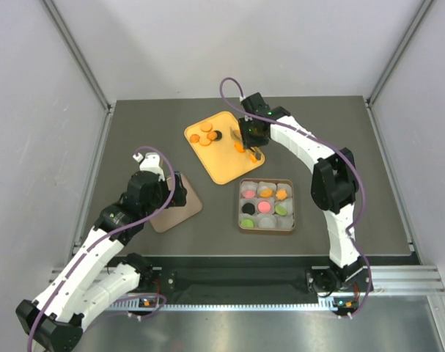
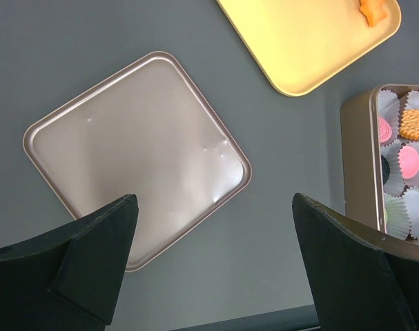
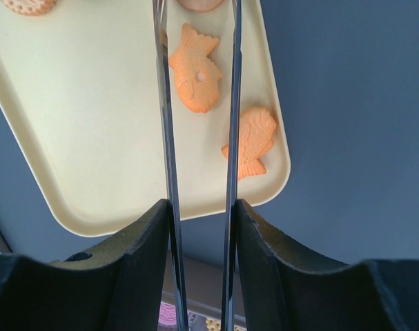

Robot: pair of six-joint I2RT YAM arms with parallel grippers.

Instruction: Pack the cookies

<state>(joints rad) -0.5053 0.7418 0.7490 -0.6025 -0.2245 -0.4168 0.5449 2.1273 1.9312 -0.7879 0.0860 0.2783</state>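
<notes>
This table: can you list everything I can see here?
flat yellow plastic tray: one, yellow, far middle.
loose cookies: several, mostly orange, one black, on tray.
square gold metal tin: one, gold, right of centre.
white paper cups: nine, white, inside tin.
packed cookies: several, pink, orange, green, black, in cups.
flat gold lid: one, gold, left of tin.
thin metal tongs: one pair, silver, over tray.
left tool: one, black, open above lid.
right tool: one, black, gripping tongs.

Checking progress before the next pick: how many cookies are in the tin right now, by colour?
Pink cookies: 2
Orange cookies: 2
Black cookie: 1
Green cookies: 2
Total in the tin: 7, with 2 cups empty.
</notes>
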